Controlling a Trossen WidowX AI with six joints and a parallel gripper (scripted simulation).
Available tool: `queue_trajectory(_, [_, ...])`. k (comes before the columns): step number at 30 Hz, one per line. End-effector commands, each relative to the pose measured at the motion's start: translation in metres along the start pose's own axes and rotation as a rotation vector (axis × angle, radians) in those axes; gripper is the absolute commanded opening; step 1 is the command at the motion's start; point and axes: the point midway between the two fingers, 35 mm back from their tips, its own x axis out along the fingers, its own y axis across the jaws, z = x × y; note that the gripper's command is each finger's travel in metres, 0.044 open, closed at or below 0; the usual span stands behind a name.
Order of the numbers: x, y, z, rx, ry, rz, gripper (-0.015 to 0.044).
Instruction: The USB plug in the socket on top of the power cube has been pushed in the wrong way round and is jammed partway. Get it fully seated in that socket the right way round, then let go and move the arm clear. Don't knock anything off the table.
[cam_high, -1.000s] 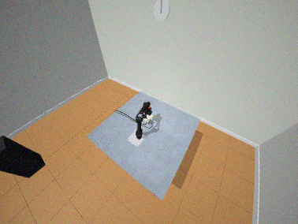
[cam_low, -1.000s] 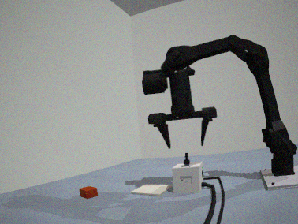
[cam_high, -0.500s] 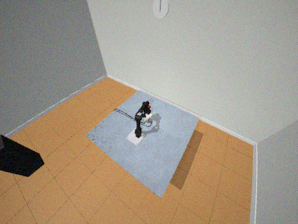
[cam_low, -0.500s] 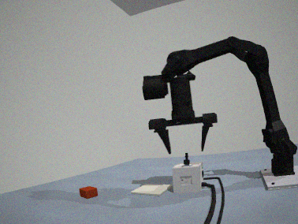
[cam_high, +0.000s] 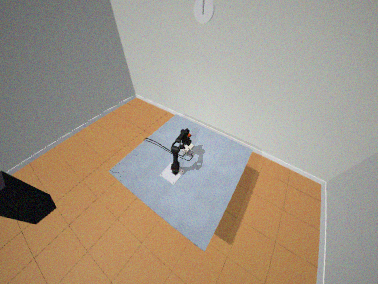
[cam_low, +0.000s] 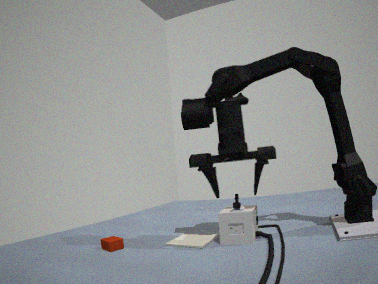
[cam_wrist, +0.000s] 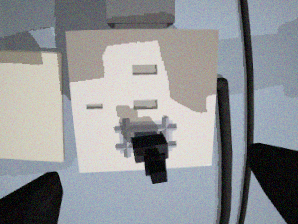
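Note:
The white power cube (cam_low: 246, 236) (cam_wrist: 195, 142) stands on the table. The black USB plug (cam_low: 236, 204) (cam_wrist: 150, 145) stands upright out of its top, and its body shows above the surface. In the wrist view it is at the lower middle of the top, with grey marks around it. How deep it sits and which way round it is cannot be told. My gripper (cam_low: 237, 195) (cam_wrist: 156, 168) is open and empty, pointing down. Its fingertips are on either side of the plug's line, around the height of its upper end, touching nothing visible.
A cream flat plate (cam_low: 191, 241) (cam_wrist: 30, 110) lies beside the cube. A red block (cam_low: 112, 243) lies farther out. Black cables (cam_low: 270, 250) (cam_wrist: 225, 150) run by the cube's other side. The arm's white base plate (cam_high: 171, 175) is on the blue table (cam_high: 200, 210).

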Motion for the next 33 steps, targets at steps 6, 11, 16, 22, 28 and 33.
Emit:
queue_trajectory(6, [-0.0002, 0.0003, 0.0, 0.0, 0.0, 0.001, 0.0177])
queue_trajectory(11, [-0.0002, 0.0003, 0.0, 0.0, 0.0, 0.001, 0.0046])
queue_trajectory(16, [-0.0002, 0.0003, 0.0, 0.0, 0.0, 0.001, 0.0])
queue_trajectory(22, [-0.0002, 0.0003, 0.0, 0.0, 0.0, 0.001, 0.0])
queue_trajectory(28, [-0.0002, 0.0003, 0.0, 0.0, 0.0, 0.001, 0.0])
queue_trajectory(33, [-0.0009, 0.0001, 0.0, 0.0, 0.0, 0.0, 0.0])
